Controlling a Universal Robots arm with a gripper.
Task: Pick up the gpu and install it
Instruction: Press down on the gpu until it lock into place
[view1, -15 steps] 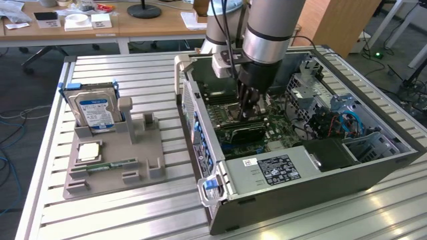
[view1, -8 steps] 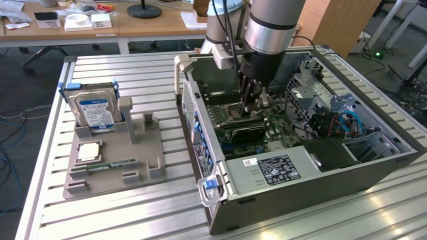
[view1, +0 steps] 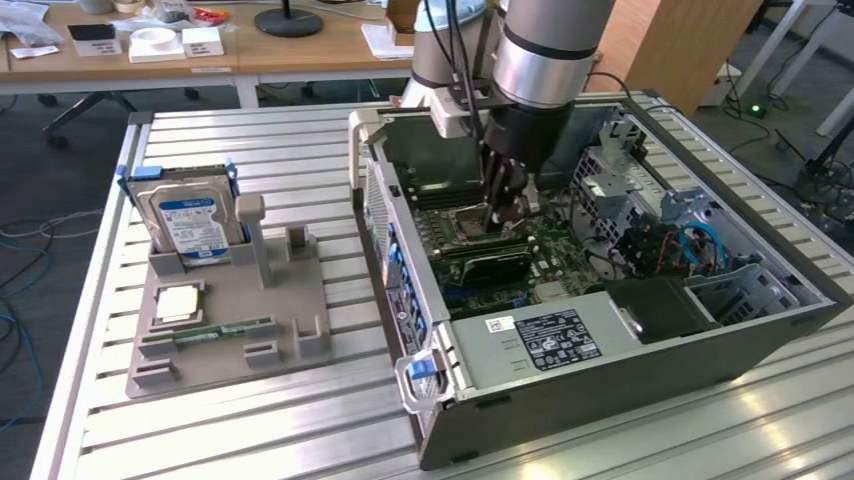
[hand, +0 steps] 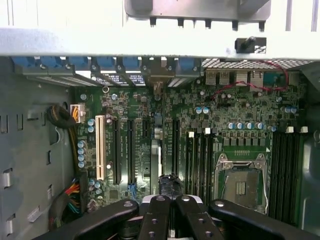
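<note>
A robotics lab: slatted aluminium bench (view1: 267, 150), opened computer case (view1: 747, 330), cluttered wooden desks (view1: 307, 50) behind.

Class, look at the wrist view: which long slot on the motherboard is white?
The outermost slot, right beside the column of small blue capacitors. The other long slots alongside it are black.

matt grey metal case (view1: 747, 345), ribbed aluminium table (view1: 267, 170), grey plastic holder (view1: 227, 330), glossy green motherboard (hand: 185, 120).

Ext cam: high, angled down, whole bench. Wrist cam: close above motherboard (hand: 200, 135). Shared: motherboard (view1: 514, 250).
</note>
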